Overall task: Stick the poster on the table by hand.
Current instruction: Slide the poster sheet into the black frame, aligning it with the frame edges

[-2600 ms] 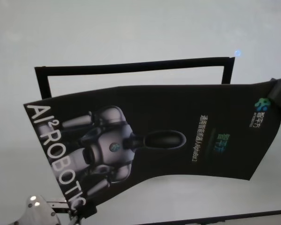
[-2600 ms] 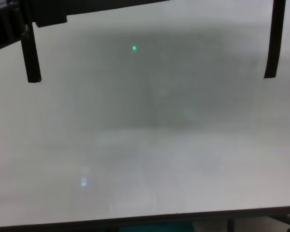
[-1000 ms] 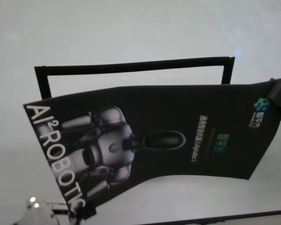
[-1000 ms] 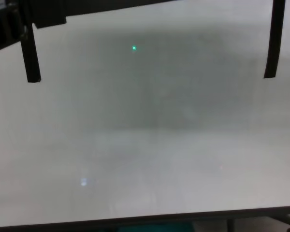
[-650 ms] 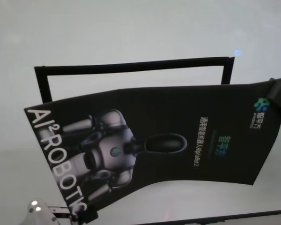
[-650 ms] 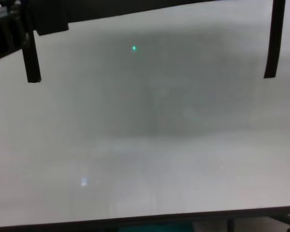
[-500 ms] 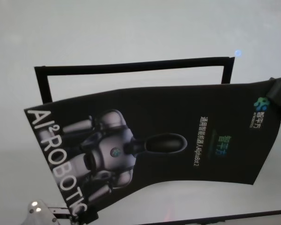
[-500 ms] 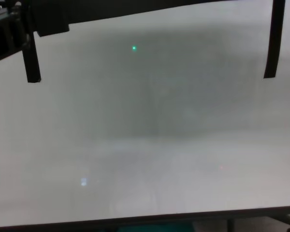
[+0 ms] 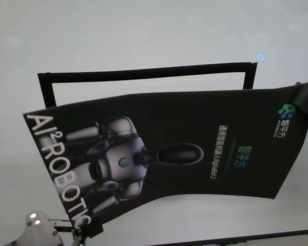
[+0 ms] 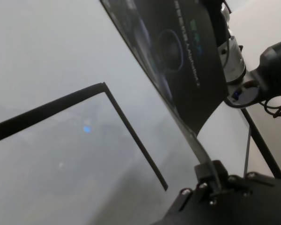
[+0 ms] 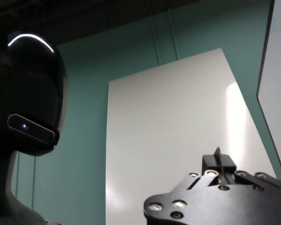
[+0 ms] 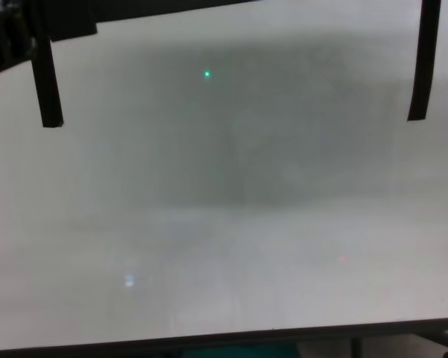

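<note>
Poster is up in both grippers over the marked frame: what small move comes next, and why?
Probably lower both ends together. The poster sags in mid-air, pinched by the left gripper and right gripper, casting only a shadow on the table. It overlaps the black tape outline but sits nearer and askew.

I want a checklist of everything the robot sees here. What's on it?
Surface: table, pale and smooth; black tape frame marked on it.
Job's things: poster, black, robot picture, held up above the table, sagging, not stuck.
Clutter: nothing seen.
Grippers: left pincer pinches the near corner; right pincer pinches the far corner.
Cables: black wires by the right arm.
Surroundings: teal floor.
</note>
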